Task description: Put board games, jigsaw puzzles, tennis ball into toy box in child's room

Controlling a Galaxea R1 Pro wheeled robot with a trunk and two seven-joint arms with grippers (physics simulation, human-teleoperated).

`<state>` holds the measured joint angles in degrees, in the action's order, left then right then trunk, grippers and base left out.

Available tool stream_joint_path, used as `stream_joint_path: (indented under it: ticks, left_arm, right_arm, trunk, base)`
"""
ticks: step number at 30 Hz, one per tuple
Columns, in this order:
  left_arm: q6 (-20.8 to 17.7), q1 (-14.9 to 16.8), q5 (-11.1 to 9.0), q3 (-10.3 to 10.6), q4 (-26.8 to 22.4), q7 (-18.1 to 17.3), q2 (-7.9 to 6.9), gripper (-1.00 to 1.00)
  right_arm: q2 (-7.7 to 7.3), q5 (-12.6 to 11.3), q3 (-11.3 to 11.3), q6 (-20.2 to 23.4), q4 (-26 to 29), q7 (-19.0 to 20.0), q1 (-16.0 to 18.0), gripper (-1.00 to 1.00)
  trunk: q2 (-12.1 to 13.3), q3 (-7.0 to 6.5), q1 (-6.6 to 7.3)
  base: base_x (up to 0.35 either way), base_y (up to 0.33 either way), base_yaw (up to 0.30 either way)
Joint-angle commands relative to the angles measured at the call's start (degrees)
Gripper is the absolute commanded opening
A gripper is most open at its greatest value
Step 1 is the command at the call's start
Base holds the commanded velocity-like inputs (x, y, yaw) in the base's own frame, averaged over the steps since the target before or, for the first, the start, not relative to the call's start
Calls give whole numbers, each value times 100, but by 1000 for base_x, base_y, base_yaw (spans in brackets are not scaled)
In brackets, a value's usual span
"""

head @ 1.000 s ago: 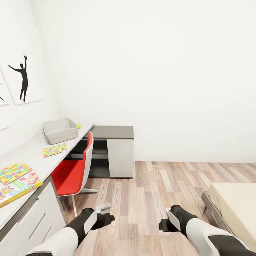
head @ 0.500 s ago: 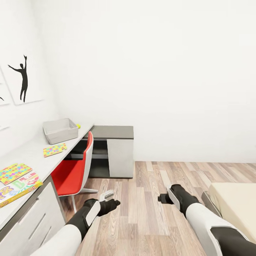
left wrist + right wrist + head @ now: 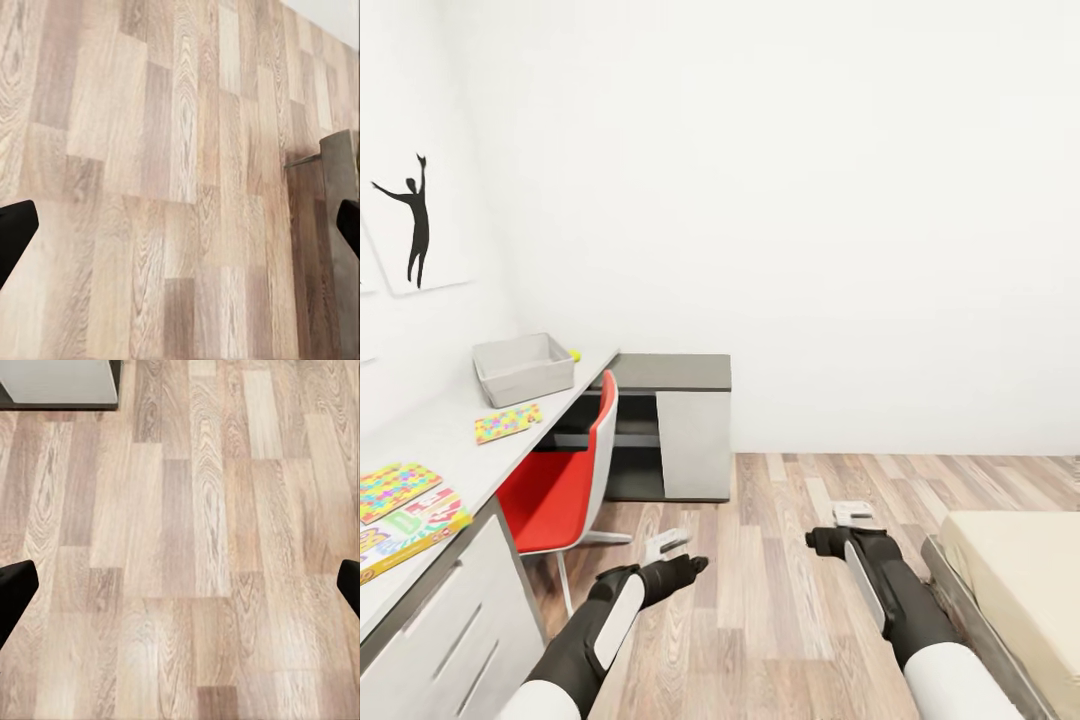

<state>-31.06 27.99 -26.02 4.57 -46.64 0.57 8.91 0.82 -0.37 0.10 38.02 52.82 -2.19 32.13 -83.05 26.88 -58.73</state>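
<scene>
White walls (image 3: 810, 200) enclosed a wood-plank floor (image 3: 780, 600). A red chair (image 3: 565, 480) stood at the white desk (image 3: 450, 450), beside a grey cabinet (image 3: 675, 425); a silhouette picture (image 3: 415, 225) hung above.

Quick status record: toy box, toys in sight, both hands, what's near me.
toy box: far end of table, against the wall
ball: beside box, outside it
puzzle: flat on table, mid-way
near toys: flat, table's near end
left hand: open, empty, over floor
right hand: open, empty, over floor
chair: red, at table
bed: right
</scene>
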Motion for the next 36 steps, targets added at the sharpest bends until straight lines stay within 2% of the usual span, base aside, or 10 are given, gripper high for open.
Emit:
stream_joint_path:
  ticks: [1,2,5,6,8,14,27,36]
  left_arm:
    - [-42,-39,-101,18,-90,4,-10,100]
    - [-42,-39,-101,18,-90,4,-10,100]
    - [-73,-118,-373,60,-245,0,-42,100]
    - [-73,-118,-373,60,-245,0,-42,100]
    - [-87,-153,-509,89,-304,-1,-59,100]
    - [-103,-195,-649,120,-365,-1,-78,100]
    - [-91,-269,-713,127,-468,9,-95,100]
    - [-75,-314,-715,125,-543,16,-98,100]
  right_arm:
    - [5,-5,4,193,275,-20,-118,100]
    - [5,-5,4,193,275,-20,-118,100]
    - [-1,-8,9,819,784,-13,-343,100]
    - [-1,-8,9,819,784,-13,-343,100]
    - [-5,-11,-9,1200,974,-1,-413,100]
    - [-29,-21,-35,1602,1172,112,-471,100]
    - [-108,3,-51,1851,1287,585,-494,100]
    - [-140,10,-53,1882,1303,681,-495,100]
  trunk:
    - [-3,7,0]
    - [-3,7,0]
    - [-3,7,0]
    - [-3,7,0]
    - [-3,7,0]
    - [-3,7,0]
    - [-3,8,0]
    - [-3,8,0]
  base:
    - [0,0,-186]
    - [0,0,-186]
    - [0,0,-221]
    - [0,0,-235]
    - [0,0,-249]
    - [0,0,-264]
    - [0,0,-280]
    - [0,0,-285]
